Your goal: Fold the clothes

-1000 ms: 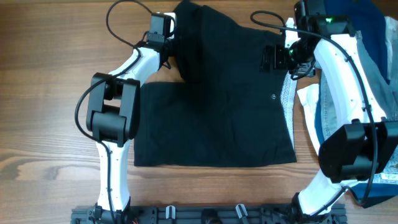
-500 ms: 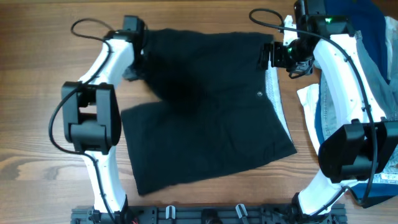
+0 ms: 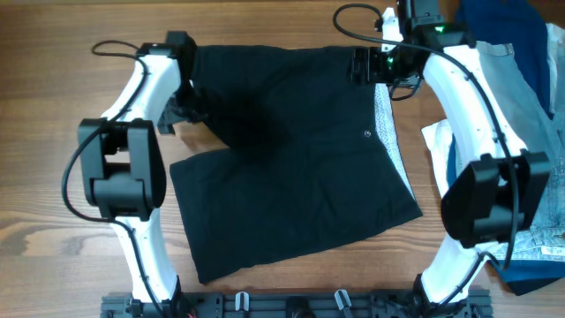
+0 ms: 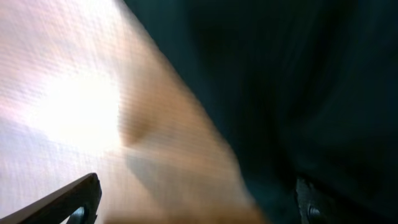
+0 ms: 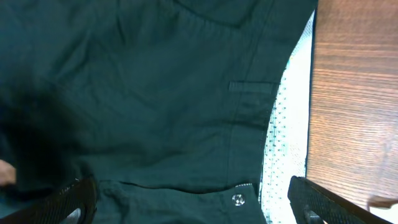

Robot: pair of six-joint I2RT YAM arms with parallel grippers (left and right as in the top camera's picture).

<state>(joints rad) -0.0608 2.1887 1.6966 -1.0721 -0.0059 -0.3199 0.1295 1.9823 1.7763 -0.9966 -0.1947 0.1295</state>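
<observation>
A wooden table (image 3: 53, 177) seen from above. At its right edge lies a heap of other garments, pale blue denim (image 3: 530, 84) and dark blue cloth (image 3: 499, 18), partly behind the right arm. The black shorts (image 3: 300, 168) lie spread flat mid-table, white lining (image 3: 386, 124) showing along their right side. The left gripper (image 3: 181, 104) sits at the shorts' upper left edge, fingers wide apart, arm bent at the elbow. The right gripper (image 3: 360, 65) hangs over the waistband near the small button (image 5: 236, 199), jaws also spread and empty.

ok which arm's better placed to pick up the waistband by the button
Right. The right gripper hangs open over the waist of the shorts, button and white lining in its wrist view. The left gripper is at the leg hem.
</observation>
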